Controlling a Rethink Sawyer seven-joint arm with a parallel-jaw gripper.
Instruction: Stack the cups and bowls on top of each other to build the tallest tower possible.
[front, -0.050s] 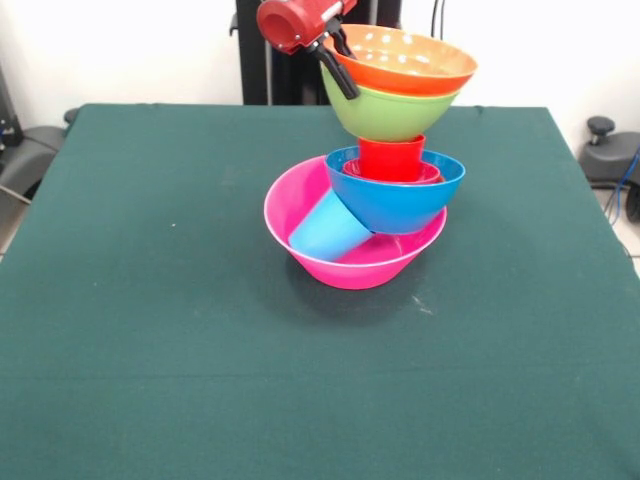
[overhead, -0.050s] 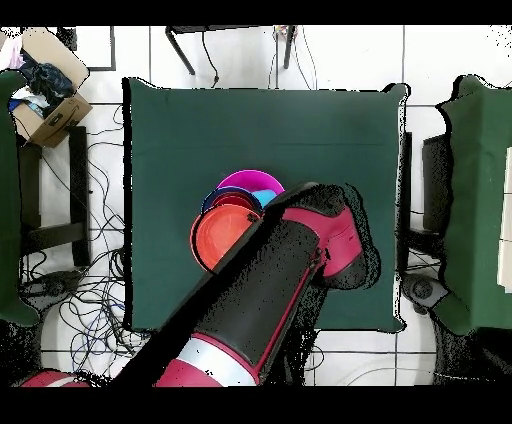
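Glossy plastic tower (front, -0.050s: 385, 190) on the pink bowl (front, -0.050s: 300, 235) looks light, slippery and tippy; gripper (front, -0.050s: 338, 58) pinches the nested orange bowl (front, -0.050s: 410, 60) and green bowl (front, -0.050s: 385, 115) at their rims, the safest hold, directly above the pink bowl.

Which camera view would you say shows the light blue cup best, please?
The front view: the light blue cup lies tilted in the pink bowl, under the blue bowl. In the overhead view only a sliver of it shows beside the arm.
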